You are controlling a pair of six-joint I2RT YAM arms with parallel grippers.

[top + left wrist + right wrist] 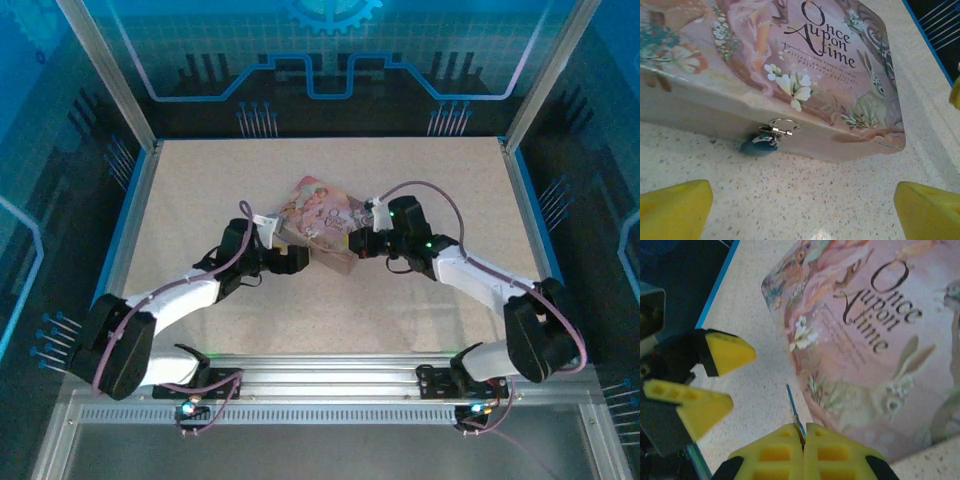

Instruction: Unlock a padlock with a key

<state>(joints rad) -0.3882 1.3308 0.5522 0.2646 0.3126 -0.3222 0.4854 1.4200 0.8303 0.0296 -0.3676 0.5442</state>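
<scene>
You're looking into a robot lab cell: a speckled worktop (210, 190) fenced by aluminium posts (108, 75) and blue panels (400, 50) printed with gear and circuit graphics, the left arm (175, 300) and right arm (480, 275) bolted to a slotted rail (320, 378) at the near edge.

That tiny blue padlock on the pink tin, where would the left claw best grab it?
Probably by its blue body, coming in low from the front of the tin. The padlock hangs from the clasp against the tin's front wall, its shackle threaded through, so only the body's sides stand free. The open left gripper faces it.
</scene>
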